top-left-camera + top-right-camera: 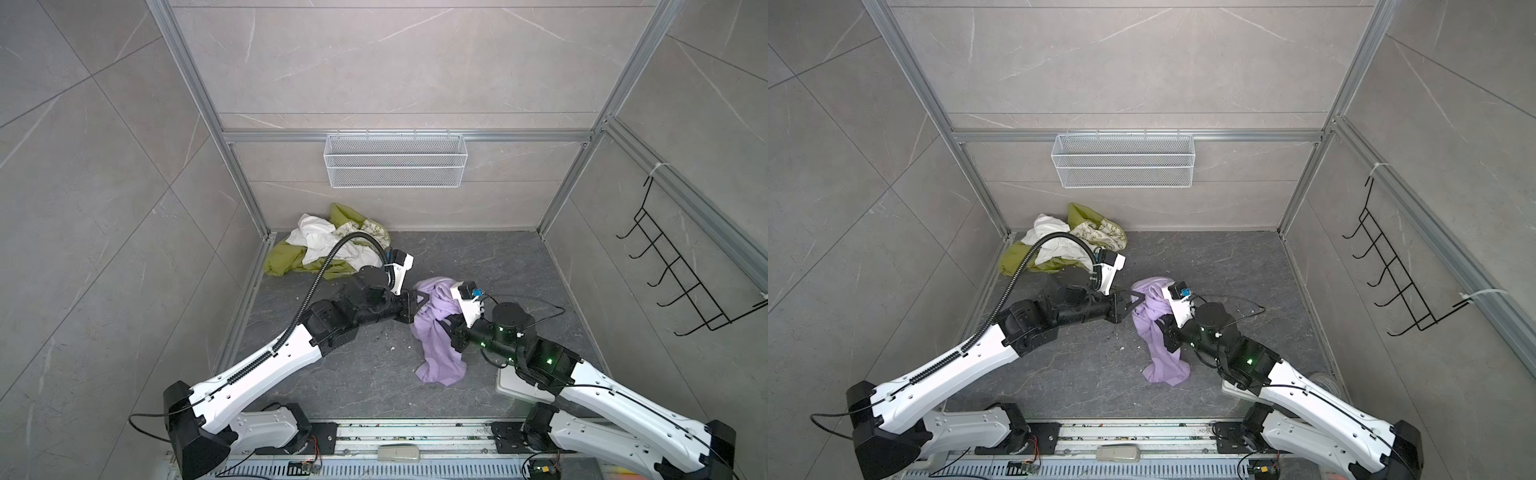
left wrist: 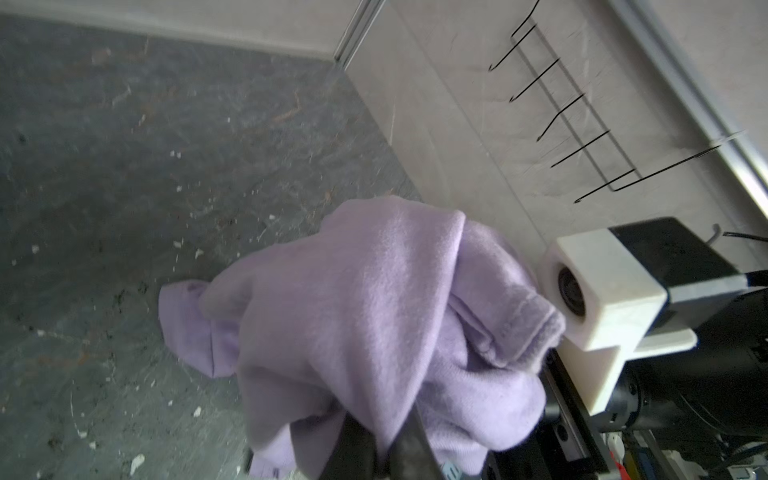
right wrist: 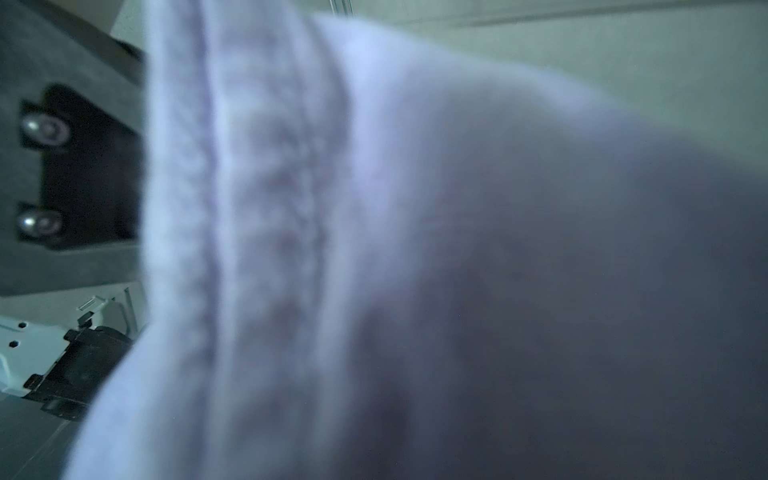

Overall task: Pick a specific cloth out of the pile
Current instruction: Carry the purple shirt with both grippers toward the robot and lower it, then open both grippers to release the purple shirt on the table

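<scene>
Floor (image 1: 357,374); cloth (image 1: 436,336) between both end effectors (image 1: 423,299) (image 1: 451,323)

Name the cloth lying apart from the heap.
The plain lilac soft cloth, pinched in the left jaws; olive, white and floral fabrics sit heaped at the back.

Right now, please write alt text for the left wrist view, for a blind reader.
A lilac cloth is bunched in the shut left gripper over a dark grey floor; the right arm's white wrist camera sits beside it.
</scene>
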You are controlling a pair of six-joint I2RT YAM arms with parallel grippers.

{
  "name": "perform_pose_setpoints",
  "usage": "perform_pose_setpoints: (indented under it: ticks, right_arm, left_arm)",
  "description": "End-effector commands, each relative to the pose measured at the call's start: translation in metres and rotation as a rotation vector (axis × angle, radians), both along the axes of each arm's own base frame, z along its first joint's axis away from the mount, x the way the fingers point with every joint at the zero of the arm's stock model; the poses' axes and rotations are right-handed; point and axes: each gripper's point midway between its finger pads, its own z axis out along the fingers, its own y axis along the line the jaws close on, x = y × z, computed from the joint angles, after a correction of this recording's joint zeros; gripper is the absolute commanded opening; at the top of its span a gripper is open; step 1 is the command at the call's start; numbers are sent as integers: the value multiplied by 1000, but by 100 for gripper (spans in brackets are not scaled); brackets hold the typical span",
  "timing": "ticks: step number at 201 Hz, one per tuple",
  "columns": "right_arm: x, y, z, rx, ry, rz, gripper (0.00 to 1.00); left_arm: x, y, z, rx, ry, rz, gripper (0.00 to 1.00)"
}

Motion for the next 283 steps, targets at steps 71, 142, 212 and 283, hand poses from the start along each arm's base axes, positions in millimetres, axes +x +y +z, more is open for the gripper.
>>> perform_pose_setpoints:
  ticks: [71, 142, 212, 283]
  right_arm:
    - [-14, 1, -102, -34, 228, -17, 0]
    - [-18, 1, -145, -45, 342, -40, 1]
    - [-24, -5, -176, -98, 425, -63, 11]
    - [-28, -14, -209, -144, 489, -108, 18]
  left_arm:
    - [-30, 42, -111, 128, 213, 78, 0]
    - [-39, 60, -166, 213, 277, 114, 0]
    - [-50, 74, -213, 265, 354, 142, 0]
    - [-65, 100, -259, 313, 448, 216, 0]
